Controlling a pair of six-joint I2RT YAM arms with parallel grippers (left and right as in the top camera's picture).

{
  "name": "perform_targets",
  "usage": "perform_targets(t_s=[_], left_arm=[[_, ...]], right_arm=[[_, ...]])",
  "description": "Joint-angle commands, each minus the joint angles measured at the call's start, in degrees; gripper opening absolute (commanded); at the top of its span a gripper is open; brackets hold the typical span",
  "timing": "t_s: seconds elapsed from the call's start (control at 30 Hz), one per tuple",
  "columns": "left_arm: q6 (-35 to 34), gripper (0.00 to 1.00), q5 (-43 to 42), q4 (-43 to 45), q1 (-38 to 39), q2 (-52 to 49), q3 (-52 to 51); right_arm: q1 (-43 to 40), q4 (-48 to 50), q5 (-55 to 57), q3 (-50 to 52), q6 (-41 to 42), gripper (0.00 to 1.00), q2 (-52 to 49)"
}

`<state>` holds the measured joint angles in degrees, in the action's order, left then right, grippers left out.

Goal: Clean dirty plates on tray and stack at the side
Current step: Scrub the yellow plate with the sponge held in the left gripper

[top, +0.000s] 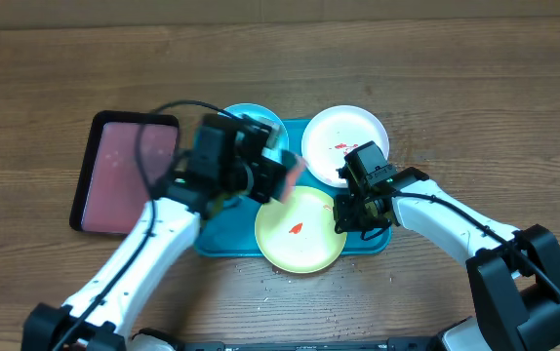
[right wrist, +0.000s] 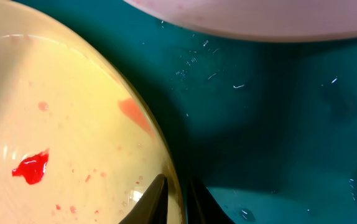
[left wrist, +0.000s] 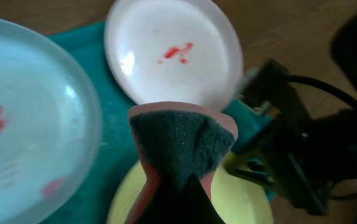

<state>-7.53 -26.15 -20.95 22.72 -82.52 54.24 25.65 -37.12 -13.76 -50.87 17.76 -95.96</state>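
The turquoise tray (top: 220, 234) holds three plates. The light blue plate (top: 268, 117) lies at its back left, partly hidden by my left arm, with red smears. The white plate (top: 346, 136) lies at the back right with a red smear. The yellow-green plate (top: 300, 234) lies at the front with a red spot. My left gripper (top: 282, 177) is shut on a pink sponge with a dark green pad (left wrist: 181, 143), held above the tray between the plates. My right gripper (top: 344, 220) is partly open at the yellow-green plate's right rim (right wrist: 166, 162), with one finger on each side of it (right wrist: 177, 200).
A smaller black-rimmed tray with pinkish liquid (top: 124, 171) stands left of the turquoise tray. The table is bare wood (top: 475, 97) around both. In the left wrist view my right arm's gripper and cable (left wrist: 290, 149) are close to the sponge's right.
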Motion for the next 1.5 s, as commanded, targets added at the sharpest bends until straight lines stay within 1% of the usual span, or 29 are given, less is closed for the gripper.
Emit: perform_targets(t_s=[0.0, 0.13, 0.27, 0.4, 0.5, 0.6, 0.73, 0.87, 1.1, 1.33, 1.47], left_arm=[[-11.3, 0.04, -0.3, 0.0, 4.7, -2.9, -0.3], [-18.8, 0.04, -0.3, 0.0, 7.7, -6.6, -0.3], [-23.6, 0.04, -0.2, -1.2, 8.8, -10.5, -0.3], [-25.9, 0.04, 2.3, -3.5, 8.7, -13.5, -0.3], [-25.7, 0.04, 1.1, -2.5, 8.8, -14.4, -0.3], [-25.9, 0.04, 1.6, -1.6, 9.6, -14.7, -0.3], [-28.3, 0.04, 6.5, -1.4, 11.5, -14.9, -0.3], [-31.5, 0.04, 14.0, -0.2, 13.6, -14.9, -0.3], [-34.2, 0.04, 15.8, 0.9, 15.5, -15.3, -0.3], [-38.6, 0.04, 25.1, 0.6, 15.6, -16.0, -0.3], [-38.8, 0.04, 28.3, -0.6, 15.6, -16.0, 0.2]], right_arm=[[0.4, 0.2, -0.2, 0.2, -0.2, 0.14, -0.3], [0.4, 0.2, -0.2, 0.2, -0.2, 0.13, -0.3], [0.4, 0.2, -0.2, 0.2, -0.2, 0.13, -0.3], [0.4, 0.2, -0.2, 0.2, -0.2, 0.13, -0.3], [0.4, 0.2, -0.2, 0.2, -0.2, 0.13, -0.3], [0.4, 0.2, -0.2, 0.2, -0.2, 0.13, -0.3], [0.4, 0.0, -0.2, 0.2, -0.2, 0.13, -0.3], [0.4, -0.4, -0.2, 0.2, -0.2, 0.12, -0.3], [0.4, -1.0, 0.3, 0.2, -0.2, 0.12, -0.3], [0.4, -1.1, 0.2, 0.2, -0.2, 0.12, -0.3], [0.4, -1.3, 0.3, 0.2, -0.2, 0.11, -0.3]])
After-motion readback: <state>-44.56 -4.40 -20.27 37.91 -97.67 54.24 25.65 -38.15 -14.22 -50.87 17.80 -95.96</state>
